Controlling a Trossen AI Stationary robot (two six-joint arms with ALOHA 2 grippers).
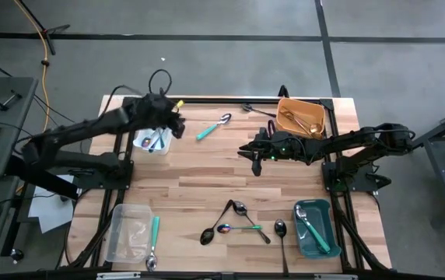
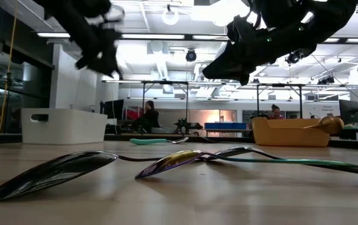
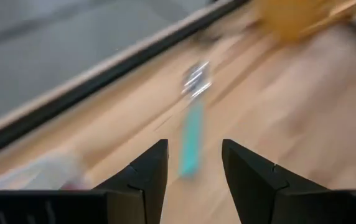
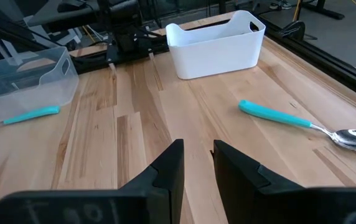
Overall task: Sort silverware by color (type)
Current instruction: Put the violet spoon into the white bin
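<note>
1. My left gripper (image 1: 177, 124) hangs above the table just beside the white bin (image 1: 151, 141); in my left wrist view its fingers (image 3: 150, 171) are spread and empty, with a gap between them.
2. A teal-handled spoon (image 1: 213, 127) lies on the bare wood just ahead of that gripper, its bowl toward the table's back edge; the same spoon shows blurred between my fingers in the left wrist view (image 3: 192, 124).
3. My right gripper (image 1: 252, 151) hovers over the middle of the table, next to the orange bin (image 1: 300, 118); its fingers (image 4: 168, 168) stand slightly apart with nothing between them.
4. The orange bin holds gold pieces (image 1: 296, 120), and a black utensil (image 1: 257, 110) lies just beside it.
5. Near the front edge, a cluster of black spoons (image 1: 209, 233) and a rainbow spoon (image 1: 226, 229) lie touching or crossed.
6. Another black spoon (image 1: 280, 230) lies beside the teal bin (image 1: 317, 243), which holds a teal-handled piece (image 1: 310, 225).
7. One teal-handled utensil (image 1: 153, 237) rests against the clear bin (image 1: 129, 233).
8. The white bin contains some silverware; I cannot tell which kinds.
</note>
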